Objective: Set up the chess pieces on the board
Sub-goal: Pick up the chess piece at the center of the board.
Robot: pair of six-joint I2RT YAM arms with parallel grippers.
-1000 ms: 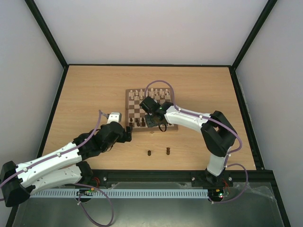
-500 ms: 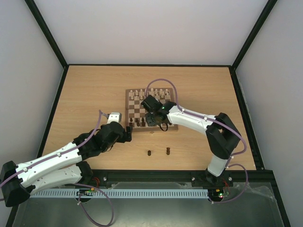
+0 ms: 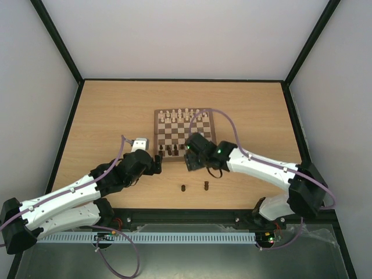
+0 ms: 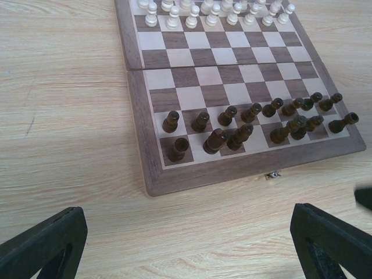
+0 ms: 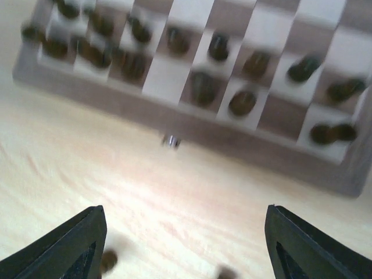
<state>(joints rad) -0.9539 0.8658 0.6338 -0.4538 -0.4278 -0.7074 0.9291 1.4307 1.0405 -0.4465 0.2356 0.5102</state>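
Observation:
The board (image 3: 157, 135) lies mid-table, and the dark chess pieces (image 3: 172, 150) stand on its two near rows. Those pieces (image 4: 215, 140) look crowded toward the right in the left wrist view. Two more dark pieces (image 3: 183, 188) (image 3: 206, 185) stand loose on the table in front of the board. My right gripper (image 3: 190, 163) hovers open at the board's near edge (image 5: 232, 139), with nothing between its fingers (image 5: 75, 244). The loose pieces (image 5: 108, 260) show blurred low in the right wrist view. My left gripper (image 3: 158, 164) rests open and empty over bare table (image 4: 186, 244), off the board's near left corner.
Cream-white chessmen (image 3: 185, 113) (image 4: 215, 11) line the board's far rows. A small metal clasp (image 4: 271, 174) (image 5: 171, 141) sits on the board's near edge. Black frame rails bound the table at the sides and the back.
My right gripper has opened and drawn back from over the board's near rows to its front edge. The left arm has not moved.

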